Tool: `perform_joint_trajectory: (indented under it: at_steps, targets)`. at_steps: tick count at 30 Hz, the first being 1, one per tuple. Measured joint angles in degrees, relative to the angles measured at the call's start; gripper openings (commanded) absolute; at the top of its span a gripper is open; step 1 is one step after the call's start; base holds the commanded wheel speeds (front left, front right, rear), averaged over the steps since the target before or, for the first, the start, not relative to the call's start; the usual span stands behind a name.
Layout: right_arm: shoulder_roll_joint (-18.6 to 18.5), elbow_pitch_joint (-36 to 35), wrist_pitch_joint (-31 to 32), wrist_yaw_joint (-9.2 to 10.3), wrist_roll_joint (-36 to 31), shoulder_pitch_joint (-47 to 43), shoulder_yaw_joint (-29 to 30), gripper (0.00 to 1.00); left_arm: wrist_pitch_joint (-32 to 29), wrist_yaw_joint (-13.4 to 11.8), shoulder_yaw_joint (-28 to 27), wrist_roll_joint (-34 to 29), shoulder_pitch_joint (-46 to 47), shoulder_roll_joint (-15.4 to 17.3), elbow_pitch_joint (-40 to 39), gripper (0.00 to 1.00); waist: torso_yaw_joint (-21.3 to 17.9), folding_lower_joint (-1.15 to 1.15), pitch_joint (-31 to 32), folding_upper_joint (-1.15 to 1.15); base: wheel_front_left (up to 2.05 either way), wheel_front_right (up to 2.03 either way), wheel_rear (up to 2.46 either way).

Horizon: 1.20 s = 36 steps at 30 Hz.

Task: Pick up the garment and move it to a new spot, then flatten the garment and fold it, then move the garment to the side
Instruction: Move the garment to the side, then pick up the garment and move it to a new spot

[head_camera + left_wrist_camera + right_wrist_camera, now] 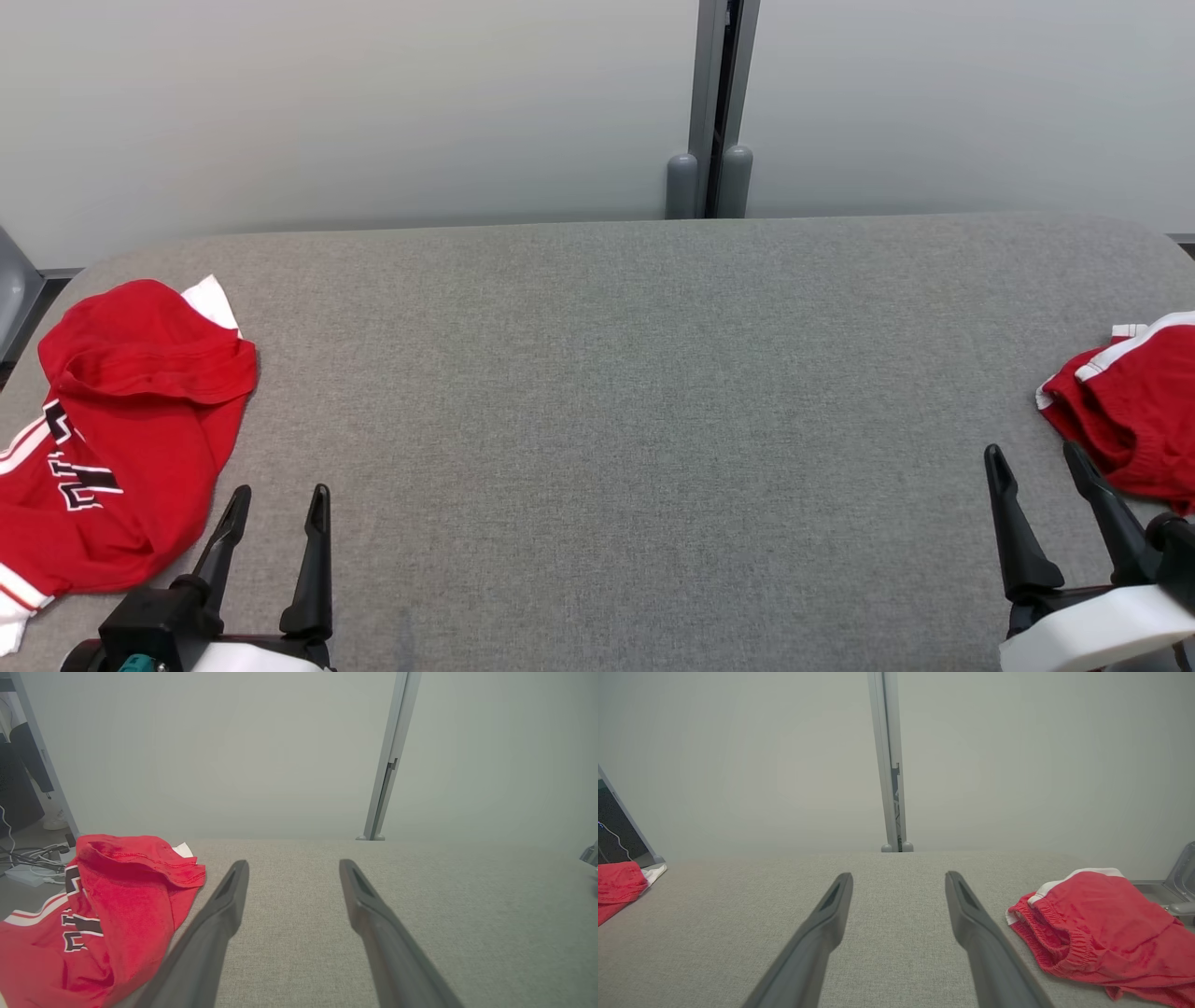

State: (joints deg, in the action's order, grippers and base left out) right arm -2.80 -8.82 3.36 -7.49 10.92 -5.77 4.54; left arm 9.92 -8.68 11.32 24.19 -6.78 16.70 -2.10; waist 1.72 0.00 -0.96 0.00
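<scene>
The left gripper [280, 493] and the right gripper [1033, 453] both stand spread wide and empty over the grey padded table [607, 392]. A crumpled red jersey [140, 420] lies just beside the left one and red shorts [1134, 401] just beside the right. Which garment is meant I can't tell, and the pick-up looks not yet begun; next, I reckon, an arm must reach sideways and pinch a bunched edge

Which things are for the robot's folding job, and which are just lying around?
For the job: crumpled red jersey with black-and-white lettering; crumpled red shorts with white trim (either could be the garment); grey fabric-covered table; left gripper and right gripper, both open.
Just lying about: white power strip with cables on the floor; grey metal wall post.
</scene>
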Motion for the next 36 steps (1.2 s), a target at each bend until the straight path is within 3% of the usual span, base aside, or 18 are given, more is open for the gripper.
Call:
perform_joint_trajectory:
  at_steps: [25,36]
  targets:
    - [0.0,0.7,-0.4,0.00,1.3,-0.5,-0.2,1.00,-1.0,-0.4,0.6,0.5,0.2,1.1,-0.2,1.00,0.8,0.00,0.5,0.00,0.00,0.00,0.00]
    - [0.0,-0.5,-0.2,0.00,0.9,-0.7,-1.2,1.00,0.8,0.1,0.2,1.1,2.9,0.7,0.6,1.00,7.0,0.00,-0.3,0.00,0.00,0.00,0.00]
